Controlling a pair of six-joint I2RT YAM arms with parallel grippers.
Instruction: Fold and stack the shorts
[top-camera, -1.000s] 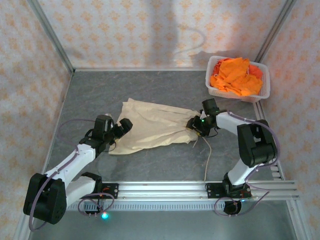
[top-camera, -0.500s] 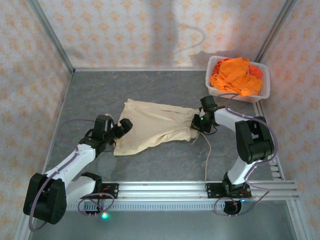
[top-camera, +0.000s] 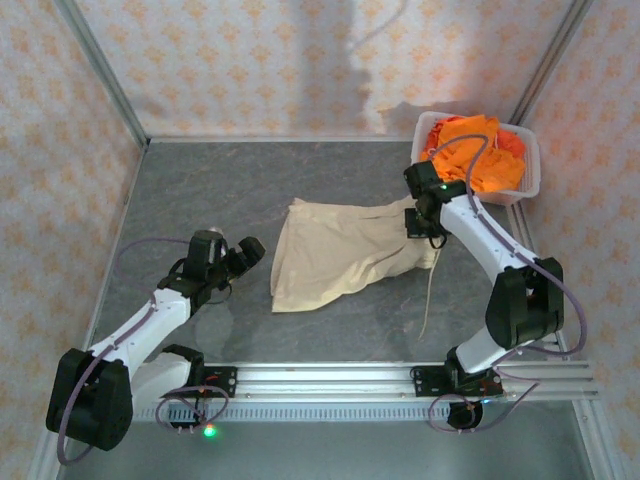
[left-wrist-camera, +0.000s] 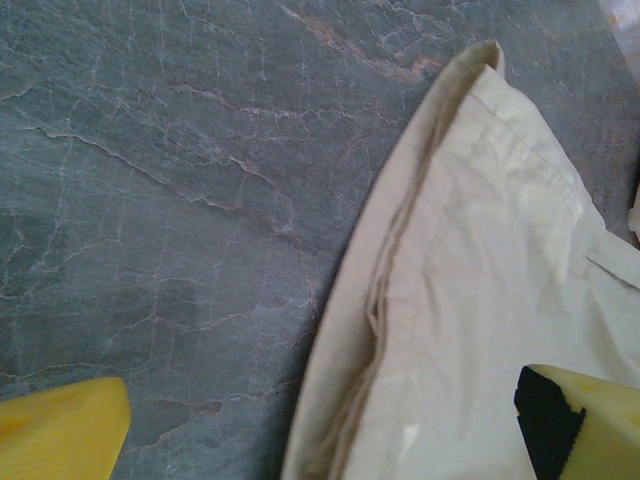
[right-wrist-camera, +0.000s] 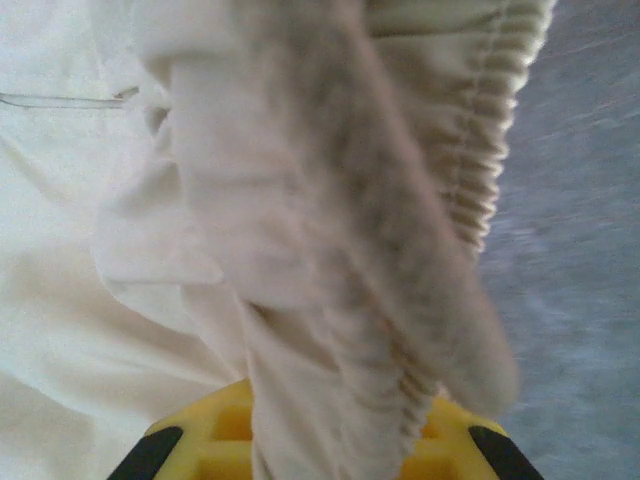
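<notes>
Sliding rightward across the grey desk (top-camera: 200, 190), the beige shorts (top-camera: 340, 255) now lie nearer the white basket (top-camera: 528, 180) of orange shorts (top-camera: 475, 150) than a second ago. That drag looks like a straightening pull before the first fold. The right hand (top-camera: 424, 224), half open a second back, has clamped tight on the gathered waistband (right-wrist-camera: 470, 130) and lifted it. The left hand (top-camera: 250, 250) stays where it was, spread wide and holding nothing, with the hem now drawn clear of it. The white drawstring (top-camera: 430, 295) trails toward the near edge.
</notes>
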